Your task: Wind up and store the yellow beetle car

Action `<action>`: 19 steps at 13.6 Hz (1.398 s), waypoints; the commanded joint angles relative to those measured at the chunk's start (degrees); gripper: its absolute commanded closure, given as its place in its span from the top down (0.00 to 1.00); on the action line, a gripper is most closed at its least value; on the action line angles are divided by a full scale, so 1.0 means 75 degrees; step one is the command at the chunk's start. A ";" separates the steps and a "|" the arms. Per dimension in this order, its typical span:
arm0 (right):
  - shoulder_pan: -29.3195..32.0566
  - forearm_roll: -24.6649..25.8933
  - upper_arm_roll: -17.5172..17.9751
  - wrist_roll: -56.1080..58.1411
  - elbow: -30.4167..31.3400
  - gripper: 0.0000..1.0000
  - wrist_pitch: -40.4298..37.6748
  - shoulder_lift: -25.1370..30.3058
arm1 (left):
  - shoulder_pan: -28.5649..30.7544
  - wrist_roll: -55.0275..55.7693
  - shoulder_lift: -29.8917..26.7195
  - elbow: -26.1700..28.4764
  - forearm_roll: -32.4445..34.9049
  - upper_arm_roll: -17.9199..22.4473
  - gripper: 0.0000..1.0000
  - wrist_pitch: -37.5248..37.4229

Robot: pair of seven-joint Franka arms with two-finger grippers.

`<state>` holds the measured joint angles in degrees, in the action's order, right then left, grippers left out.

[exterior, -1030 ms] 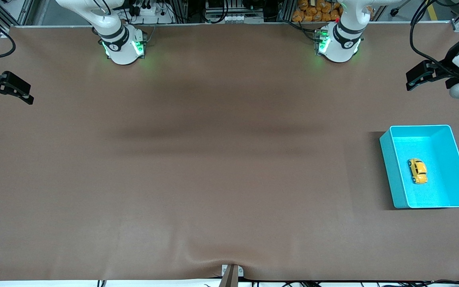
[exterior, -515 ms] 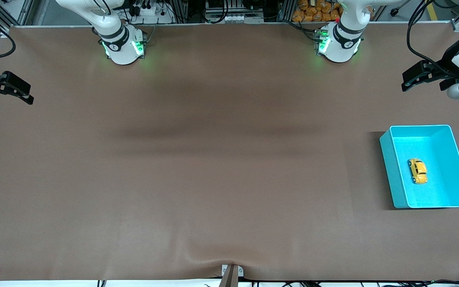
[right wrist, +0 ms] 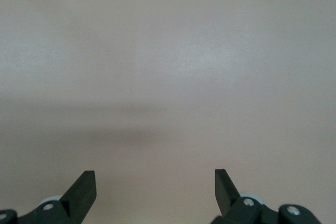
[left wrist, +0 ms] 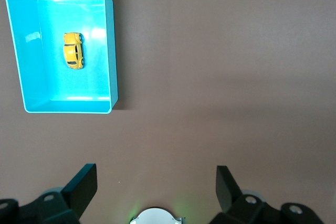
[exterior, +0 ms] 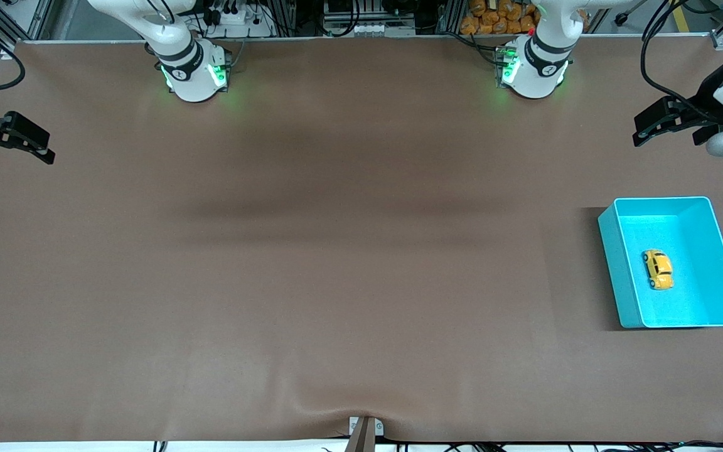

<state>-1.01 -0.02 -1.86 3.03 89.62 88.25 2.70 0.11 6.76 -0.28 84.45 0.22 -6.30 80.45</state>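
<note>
While both arms hang back at the desk's two ends, much of each is cut off: the left tool (exterior: 650, 122) juts in at the upper right edge of the front view with its arm running out of frame, and the right tool (exterior: 13, 139) pokes in at the upper left edge, its wrist lost past the border. In the left wrist view the left tool (left wrist: 156, 184) shows only two dark fingertips low in the frame, spread wide with nothing between them but brown desk (left wrist: 220, 77) and the edge of a white robot base. Same story in the right wrist view: the right tool (right wrist: 155, 184) has its tips set far apart, gripping nothing, touching nothing, over plain desk (right wrist: 168, 51) with a faint shadow band across it.

Now the prize. The yellow beetle car (exterior: 658, 269) sits inside the turquoise bin (exterior: 612, 263) at the right of the front view, on the bin's floor, roughly central, clear of all four walls. It lies well below the left tool in that frame, well apart from it, at the left arm's end of the desk. The left wrist view has the car (left wrist: 73, 51) in the upper left, in the bin (left wrist: 110, 51), far from the fingertips. Its wheels and windows can be made out there. The right tool waits at the upper left, the whole desk (exterior: 336, 251) between it and the car.
</note>
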 commanded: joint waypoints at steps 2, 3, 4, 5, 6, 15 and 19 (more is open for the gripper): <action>0.0006 -0.0173 -0.0081 0.0076 0.0015 1.00 -0.0119 0.0132 | 0.0138 -0.0092 0.0002 -0.0011 -0.0135 -0.0039 1.00 0.0077; 0.0006 -0.0173 -0.0081 0.0099 0.0004 1.00 -0.0119 0.0132 | 0.0138 -0.0081 0.0002 -0.0011 -0.0124 -0.0039 1.00 0.0077; 0.0018 -0.0173 -0.0081 0.0123 0.0015 1.00 -0.0119 0.0132 | 0.0138 -0.0069 0.0002 -0.0022 -0.0124 -0.0039 1.00 0.0089; 0.0006 -0.0173 -0.0092 0.0134 0.0015 1.00 -0.0119 0.0132 | 0.0138 -0.0080 0.0002 -0.0022 -0.0100 -0.0039 1.00 0.0089; 0.0018 -0.0173 -0.0127 0.0146 0.0004 1.00 -0.0119 0.0132 | 0.0150 -0.0092 0.0002 -0.0022 -0.0100 -0.0039 1.00 0.0089; 0.0018 -0.0173 -0.0163 0.0205 0.0015 1.00 -0.0107 0.0120 | 0.0150 -0.0538 0.0072 -0.0057 -0.0159 -0.0051 1.00 0.0089; 0.0018 -0.0173 -0.0163 0.0205 0.0015 1.00 -0.0095 0.0120 | 0.0150 -0.0526 0.0072 -0.0057 -0.0171 -0.0051 1.00 0.0089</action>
<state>-1.01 -0.52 -2.88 3.85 89.55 88.06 2.71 0.52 3.70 0.30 84.45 0.22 -6.29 80.88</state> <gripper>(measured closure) 0.000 0.000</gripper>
